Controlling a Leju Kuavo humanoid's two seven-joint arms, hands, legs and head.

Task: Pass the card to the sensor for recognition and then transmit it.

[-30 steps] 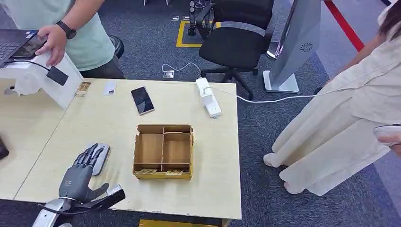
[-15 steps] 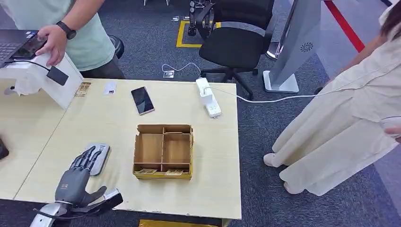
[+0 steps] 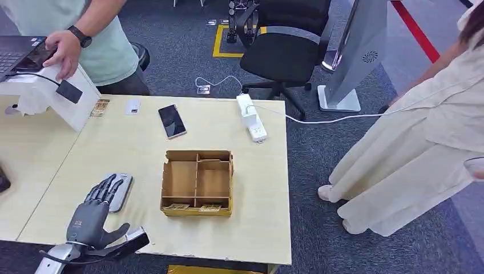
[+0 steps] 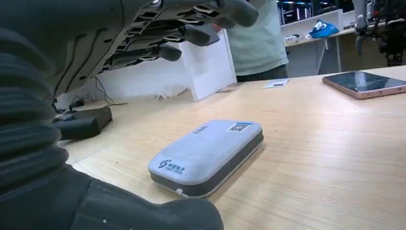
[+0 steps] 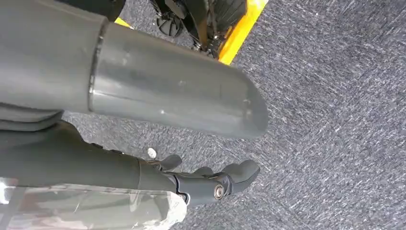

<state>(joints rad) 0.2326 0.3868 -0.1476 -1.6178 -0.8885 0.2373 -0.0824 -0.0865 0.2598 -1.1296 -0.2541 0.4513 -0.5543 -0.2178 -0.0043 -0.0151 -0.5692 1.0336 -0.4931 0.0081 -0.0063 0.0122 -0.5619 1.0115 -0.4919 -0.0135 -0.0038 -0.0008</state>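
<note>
Now hovering open-fingered, holding nothing: left hand (image 3: pixel 94 214) just over grey sensor (image 3: pixel 118 191) on table (image 3: pixel 257 188), sensor's long axis running ahead of fingertips; right hand (image 5: pixel 210 184) hanging low over the floor, fingers extended, far from sensor.

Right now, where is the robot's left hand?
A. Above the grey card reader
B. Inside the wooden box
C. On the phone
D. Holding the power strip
A: the left hand hovers open with fingers spread over the grey card reader, not touching it.
</note>
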